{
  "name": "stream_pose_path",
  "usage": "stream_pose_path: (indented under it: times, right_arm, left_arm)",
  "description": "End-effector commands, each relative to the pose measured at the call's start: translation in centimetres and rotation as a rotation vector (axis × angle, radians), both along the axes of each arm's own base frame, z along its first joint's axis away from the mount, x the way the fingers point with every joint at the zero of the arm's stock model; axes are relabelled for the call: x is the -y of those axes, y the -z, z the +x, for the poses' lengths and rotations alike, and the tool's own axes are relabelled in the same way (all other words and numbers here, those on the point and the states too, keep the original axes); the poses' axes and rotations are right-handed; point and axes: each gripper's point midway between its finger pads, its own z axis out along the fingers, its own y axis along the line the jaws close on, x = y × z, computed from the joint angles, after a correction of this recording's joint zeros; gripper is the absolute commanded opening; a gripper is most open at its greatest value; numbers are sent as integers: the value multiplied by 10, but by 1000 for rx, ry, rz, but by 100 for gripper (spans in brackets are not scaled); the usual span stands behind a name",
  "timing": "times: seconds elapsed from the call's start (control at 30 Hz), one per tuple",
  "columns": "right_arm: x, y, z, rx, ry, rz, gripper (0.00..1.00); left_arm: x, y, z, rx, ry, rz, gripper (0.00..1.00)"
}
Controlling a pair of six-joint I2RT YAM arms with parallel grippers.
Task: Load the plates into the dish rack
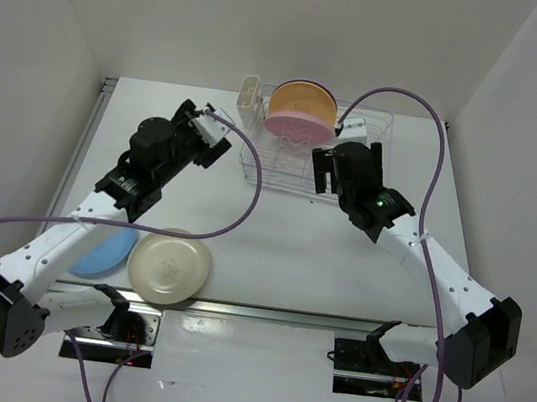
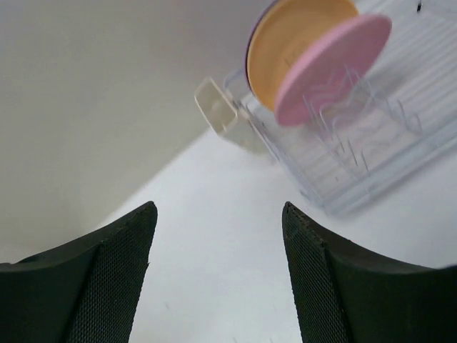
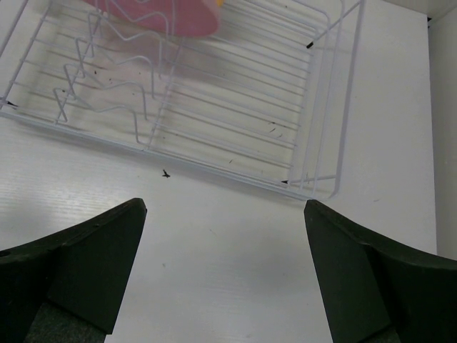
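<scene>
Both our left gripper [image 1: 215, 135] and right gripper [image 1: 325, 173] stand open and empty beside the dish rack [image 1: 274, 180]. The cream plate [image 1: 169, 266] and blue plate [image 1: 99, 254] lie flat at the table's [image 1: 291, 250] near-left edge, well back from the left gripper, the nearer one.

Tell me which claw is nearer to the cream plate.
Left. The left claw is straight beyond the cream plate, left of the dish rack; the right claw is farther right, at the rack's front edge.

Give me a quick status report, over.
Left fingers, right fingers open, empty. Pink round plastic plate and yellow-orange plate standing in white wire dish rack. Cream plate, light blue plate on table. Nothing blocking rack.
</scene>
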Motion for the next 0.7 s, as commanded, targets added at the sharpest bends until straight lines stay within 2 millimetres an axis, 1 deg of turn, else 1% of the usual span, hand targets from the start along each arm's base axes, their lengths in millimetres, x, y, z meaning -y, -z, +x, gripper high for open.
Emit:
stream_pose_path:
  times: [0.0,0.03,0.1,0.13,0.17,0.2,0.27,0.3,0.33,0.37,0.4,0.43,0.5,0.53,0.57,0.63,0.67]
  right_arm:
    - [6,-21,0,73,17,29,100]
    - [6,-21,0,73,17,29,100]
    - [3,-20,0,68,4,45,100]
    - [1,-20,0,65,-6,49,100]
    - [0,-22,1,73,-6,54,100]
    - [-2,-21,0,70,-15,59,100]
    - [-5,-21,0,66,-23,72,100]
    - [-5,-18,1,59,-23,68,100]
    - [-5,-17,1,59,-23,68,100]
    - [-6,-21,2,66,-23,73,100]
    - [-4,-23,0,66,-23,73,100]
    - [-4,-23,0,66,-23,73,100]
    - [-2,-31,-3,86,-24,85,100]
    - [-2,-26,-4,75,-24,79,100]
    - [-1,-29,-5,84,-24,84,100]
    - [1,-24,-9,75,-24,78,100]
    - [2,-27,-10,83,-24,83,100]
  left_arm:
    - [-31,51,-36,-272,-133,-83,77]
    - [-46,65,-50,-339,-171,-87,77]
    - [-54,90,-64,-443,-201,-77,77]
    - [-66,110,-74,-521,-230,-48,77]
    - [-70,120,-79,-558,-238,-36,77]
    - [-74,146,-87,-612,-242,6,77]
    - [-79,169,-98,-670,-248,25,77]
    - [-83,197,-111,-748,-232,73,77]
    - [-80,208,-118,-779,-200,84,77]
    - [-72,212,-124,-786,-148,62,78]
    - [-73,213,-125,-769,-135,82,78]
    - [-77,221,-127,-807,-150,93,80]
    - [-77,229,-127,-824,-121,141,80]
    - [-77,239,-128,-851,-123,152,80]
    - [-78,245,-131,-867,-118,170,80]
    - [-74,249,-130,-875,-78,186,80]
    - [-73,254,-128,-885,-79,190,80]
